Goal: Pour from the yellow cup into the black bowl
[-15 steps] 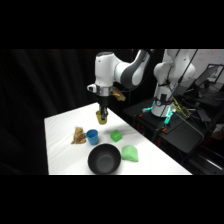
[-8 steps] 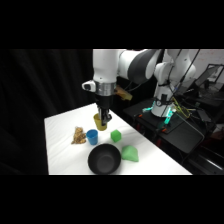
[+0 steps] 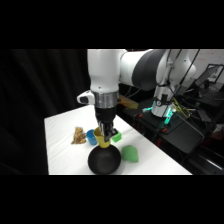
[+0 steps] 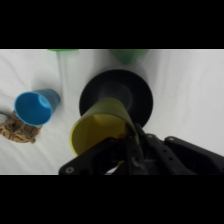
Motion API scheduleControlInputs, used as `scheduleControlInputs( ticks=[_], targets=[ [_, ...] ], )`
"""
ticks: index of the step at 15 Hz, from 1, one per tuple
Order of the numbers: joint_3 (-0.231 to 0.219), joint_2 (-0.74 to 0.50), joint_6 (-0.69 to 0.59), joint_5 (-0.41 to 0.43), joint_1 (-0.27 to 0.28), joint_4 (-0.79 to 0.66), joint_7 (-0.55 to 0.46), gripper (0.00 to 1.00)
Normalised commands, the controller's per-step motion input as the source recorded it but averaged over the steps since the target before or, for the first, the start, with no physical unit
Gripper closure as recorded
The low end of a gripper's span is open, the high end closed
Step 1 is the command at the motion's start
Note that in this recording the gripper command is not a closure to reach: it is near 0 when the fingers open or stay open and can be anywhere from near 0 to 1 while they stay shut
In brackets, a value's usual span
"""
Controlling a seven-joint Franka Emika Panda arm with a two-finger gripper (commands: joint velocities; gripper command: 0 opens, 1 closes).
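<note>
The yellow cup [image 3: 102, 139] hangs in the air, held by my gripper [image 3: 105, 134], which is shut on its rim. It sits just above the far edge of the black bowl [image 3: 104, 160], near the table's front. In the wrist view the yellow cup [image 4: 100, 128] fills the centre with its open mouth toward the camera, and my gripper [image 4: 126, 141] clamps its rim. Beyond it lies the black bowl [image 4: 140, 95], partly covered by the cup.
A blue cup [image 3: 91, 135] stands left of the gripper, with a brown lumpy object [image 3: 78, 135] beside it. A green block lies right of the bowl, and a small green cube [image 3: 116, 136] peeks out behind the gripper. Dark equipment stands past the table's right edge.
The arm has swung toward the camera and forward, carrying the yellow cup from beside the blue cup to just over the black bowl's rim.
</note>
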Motion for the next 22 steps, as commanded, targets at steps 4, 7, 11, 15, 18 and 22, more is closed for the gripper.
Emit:
scheduleControlInputs(
  ticks=[4,7,11,15,18,22],
  targets=[
    [0.246,0.23,-0.32,0.686,-0.219,0.38,-0.87,0.12],
    [0.187,0.22,-0.51,0.542,-0.297,0.37,-0.84,0.12],
    [0.105,0.27,-0.64,0.357,-0.261,0.43,-0.67,0.12],
    [0.049,0.38,-0.61,0.214,-0.17,0.51,-0.4,0.12],
    [0.036,0.35,-0.57,0.182,-0.122,0.53,-0.22,0.13],
    [0.009,0.26,-0.43,0.109,-0.045,0.46,-0.08,0.13]
  ],
)
